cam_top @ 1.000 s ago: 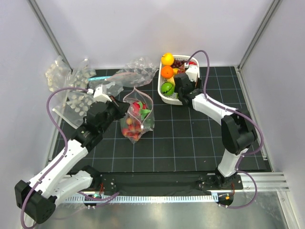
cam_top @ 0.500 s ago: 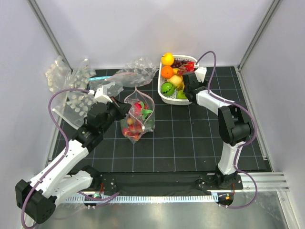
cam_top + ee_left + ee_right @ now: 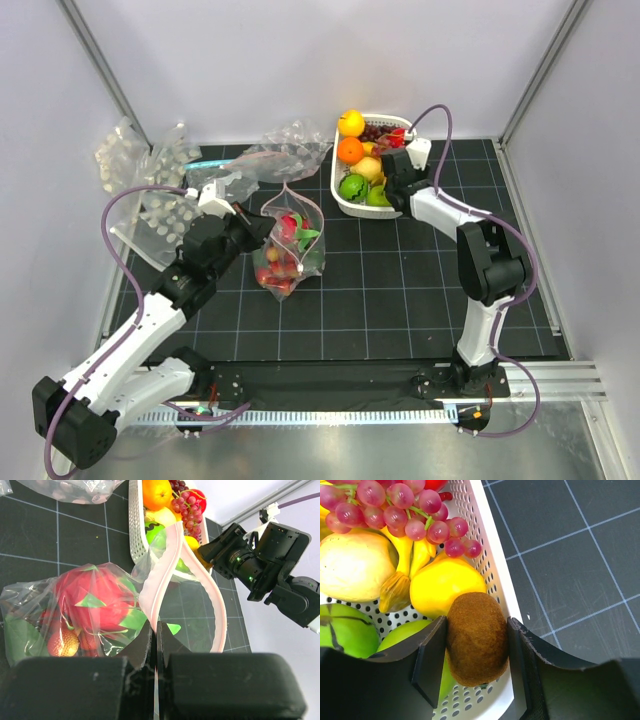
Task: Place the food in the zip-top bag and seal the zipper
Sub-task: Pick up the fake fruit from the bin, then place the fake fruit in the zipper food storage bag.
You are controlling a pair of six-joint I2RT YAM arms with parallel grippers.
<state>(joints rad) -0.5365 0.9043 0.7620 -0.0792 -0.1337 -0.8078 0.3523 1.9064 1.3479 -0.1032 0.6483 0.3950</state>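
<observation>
The zip-top bag (image 3: 288, 255) stands on the tabletop (image 3: 400, 300) a little left of its middle, with its mouth up and gaping. Through the plastic I can make out the pink dragon fruit (image 3: 95, 597), the strawberries (image 3: 62, 642) lower down and the green leafy pieces (image 3: 134, 621). The left gripper (image 3: 154, 636) has its jaws pinched tight on the zipper (image 3: 167, 565) partway along the left side of the mouth, on just one of the two pinkish strips (the other stands apart across the open mouth).

The right gripper (image 3: 477, 630) reaches into the white perforated basket (image 3: 490, 560), which sits at the far edge of the tabletop, right of the middle. Its jaws clasp a brown kiwi (image 3: 476, 647), one pressed against each flank. The kiwi is just inside the basket wall, touching a yellow fruit (image 3: 447, 582), with purple grapes (image 3: 405, 512) beyond. I cannot tell whether it rests on the basket floor or is raised.

Spare dotted bags (image 3: 150, 190) are heaped by the far left corner.
</observation>
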